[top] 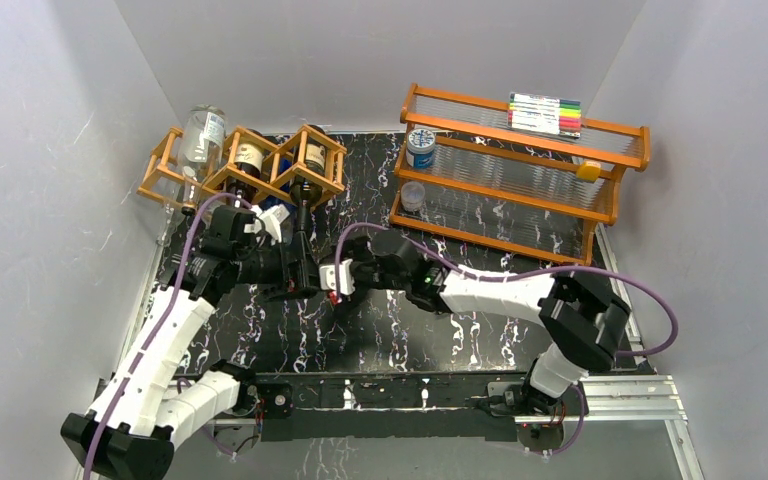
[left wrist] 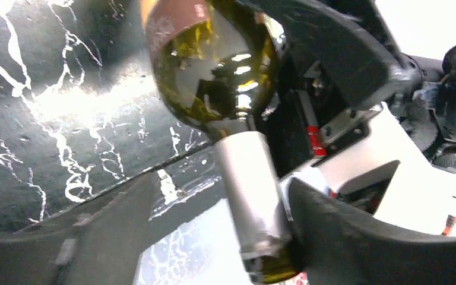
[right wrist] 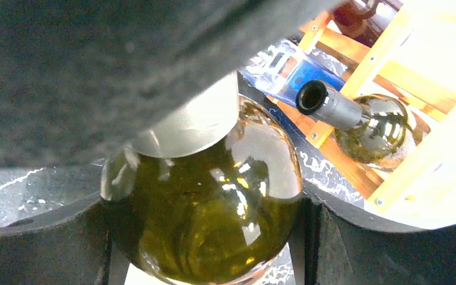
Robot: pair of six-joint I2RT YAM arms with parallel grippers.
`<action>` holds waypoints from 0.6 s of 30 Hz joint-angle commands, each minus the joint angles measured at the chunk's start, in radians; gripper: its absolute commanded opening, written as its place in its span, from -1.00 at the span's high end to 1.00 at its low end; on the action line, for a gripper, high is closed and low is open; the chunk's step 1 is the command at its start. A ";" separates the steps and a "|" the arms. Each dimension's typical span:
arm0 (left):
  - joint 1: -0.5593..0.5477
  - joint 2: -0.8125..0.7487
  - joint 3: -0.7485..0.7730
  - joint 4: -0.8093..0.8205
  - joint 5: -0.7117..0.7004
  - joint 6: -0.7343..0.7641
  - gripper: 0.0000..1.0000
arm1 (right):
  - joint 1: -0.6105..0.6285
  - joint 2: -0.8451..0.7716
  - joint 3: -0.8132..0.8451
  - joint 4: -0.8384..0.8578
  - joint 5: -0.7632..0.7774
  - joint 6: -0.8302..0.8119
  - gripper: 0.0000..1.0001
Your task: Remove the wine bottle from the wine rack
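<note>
Just in front of the wine rack, above the table, the wine bottle is held off the rack between the two grippers. It is made of glossy olive-green glass, with a rounded shoulder narrowing into a neck wrapped in matte silver foil. Lamp reflections are scattered across the curve. A reddish-brown label is seen on its body from the left wrist, but no writing on it can be read.

The right gripper is clamped on the wine bottle at the shoulder, with its black fingers pressed against both sides of the glass. The left gripper is parted. The foil neck lies between its fingers, close against one and clear of the other.

The rack is built of thin orange-brown wooden sticks joined into open diamond cells. Two dark bottles with cream labels and a clear bottle are lodged in it; their print is too small to be made out. The table is surfaced in black, veined with white like marble.
</note>
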 commanded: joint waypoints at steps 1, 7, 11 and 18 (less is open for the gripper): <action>-0.007 -0.029 0.058 0.063 0.080 -0.048 -0.81 | 0.005 -0.108 -0.091 0.313 0.087 0.077 0.14; -0.008 -0.061 0.263 -0.006 -0.175 -0.043 -0.96 | -0.070 -0.207 -0.200 0.453 0.253 0.462 0.46; -0.007 -0.118 0.314 -0.015 -0.338 -0.057 -0.96 | -0.113 -0.250 -0.246 0.475 0.232 0.664 0.54; -0.008 -0.116 0.328 0.042 -0.279 -0.077 -0.96 | -0.123 -0.265 -0.302 0.530 0.308 0.723 0.58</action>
